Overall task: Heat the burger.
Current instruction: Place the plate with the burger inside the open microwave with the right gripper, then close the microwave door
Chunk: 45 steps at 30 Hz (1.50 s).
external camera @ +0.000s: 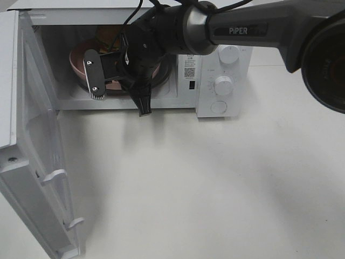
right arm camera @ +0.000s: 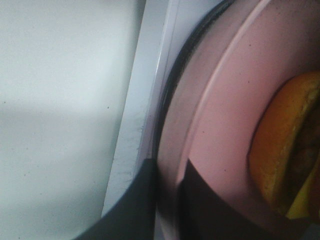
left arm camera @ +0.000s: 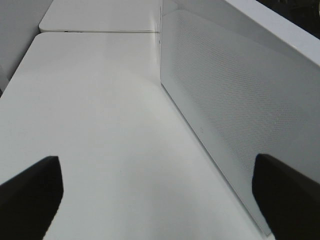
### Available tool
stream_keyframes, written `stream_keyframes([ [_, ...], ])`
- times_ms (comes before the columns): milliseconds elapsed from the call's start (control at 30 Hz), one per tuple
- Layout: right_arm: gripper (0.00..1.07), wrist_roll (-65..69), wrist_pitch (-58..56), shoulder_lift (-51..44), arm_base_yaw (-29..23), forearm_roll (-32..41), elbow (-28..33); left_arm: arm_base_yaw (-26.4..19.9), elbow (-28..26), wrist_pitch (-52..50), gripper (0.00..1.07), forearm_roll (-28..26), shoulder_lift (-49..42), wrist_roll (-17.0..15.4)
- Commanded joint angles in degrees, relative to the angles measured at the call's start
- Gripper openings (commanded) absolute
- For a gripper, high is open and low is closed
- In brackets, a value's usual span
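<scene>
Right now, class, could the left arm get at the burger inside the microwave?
Probably not. The open microwave door stands beside the left end effector, seemingly between it and the cavity; the right arm fills the opening, with the right end effector shut on the pink plate holding the burger.

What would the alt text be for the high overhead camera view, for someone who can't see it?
A robot arm reaches into an open white microwave, its right gripper closed on the rim of a pink plate carrying a burger, mostly hidden behind the arm. The door stands swung open at the left, over a white table.
</scene>
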<state>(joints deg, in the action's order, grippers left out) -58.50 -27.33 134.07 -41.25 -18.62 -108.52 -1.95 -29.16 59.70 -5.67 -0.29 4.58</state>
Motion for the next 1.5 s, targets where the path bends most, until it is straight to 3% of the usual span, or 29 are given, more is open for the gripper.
stream_keyframes([
  [33, 0.00, 0.00, 4.70, -0.69, -0.11, -1.72, -0.97, 0.40, 0.29, -0.23, 0.98, 0.11, -1.20, 0.00],
  [233, 0.03, 2.01, 4.58, -0.69, -0.11, -1.72, -0.97, 0.40, 0.29, -0.23, 0.98, 0.11, -1.20, 0.00],
  [733, 0.34, 3.04, -1.95, -0.69, -0.11, 2.35, -0.74, 0.40, 0.29, -0.23, 0.98, 0.11, -1.20, 0.00],
  [1133, 0.43, 3.27, -1.78, -1.03, -0.11, 2.35, -0.69, 0.40, 0.29, -0.23, 0.98, 0.11, -1.20, 0.00],
  [1500, 0.72, 7.91, -0.97, -4.18, -1.43, 2.35, 1.32, 0.40, 0.29, -0.23, 0.98, 0.11, -1.20, 0.00],
])
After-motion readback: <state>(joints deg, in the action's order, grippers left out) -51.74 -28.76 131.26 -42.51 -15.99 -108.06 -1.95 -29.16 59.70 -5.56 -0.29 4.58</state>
